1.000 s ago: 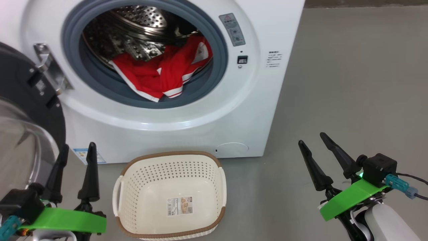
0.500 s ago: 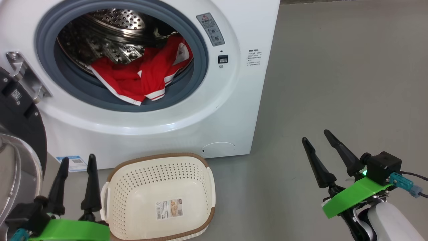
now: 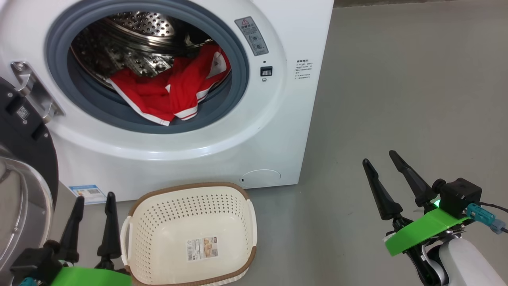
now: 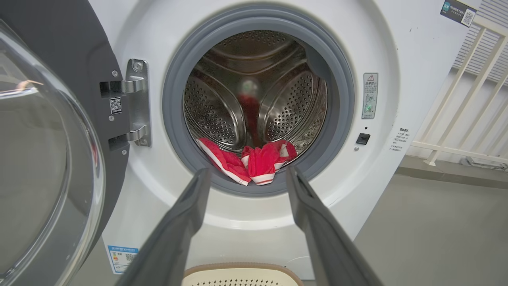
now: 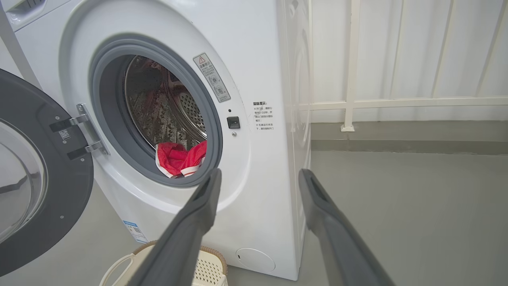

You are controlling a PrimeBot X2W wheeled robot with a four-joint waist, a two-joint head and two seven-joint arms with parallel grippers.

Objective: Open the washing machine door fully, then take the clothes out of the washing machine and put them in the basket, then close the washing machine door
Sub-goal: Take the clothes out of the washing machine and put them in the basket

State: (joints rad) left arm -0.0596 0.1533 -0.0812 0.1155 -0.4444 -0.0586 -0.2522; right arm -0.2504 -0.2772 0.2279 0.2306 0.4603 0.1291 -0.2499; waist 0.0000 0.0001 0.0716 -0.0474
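The white washing machine (image 3: 254,131) stands with its door (image 3: 24,171) swung wide to the left, black rim and glass bowl showing. The red clothes (image 3: 170,93) with white trim lie at the front lip of the steel drum, partly over the grey ring. They also appear as clothes (image 4: 254,161) and clothes (image 5: 180,159). On the floor before the machine sits the cream basket (image 3: 190,234), holding nothing. My left gripper (image 3: 94,198) is open beside the basket's left end. Well to the right, over bare floor, my right gripper (image 3: 380,157) is open. Both hold nothing.
Grey floor (image 3: 397,79) stretches to the right of the machine. A white railing (image 5: 397,103) runs along the wall behind it. The open door (image 5: 39,174) takes up the space left of the machine.
The head camera swung right, shifting the whole scene leftward in the picture, then settled. Both grippers stay open and low, and the clothes and basket have not moved.
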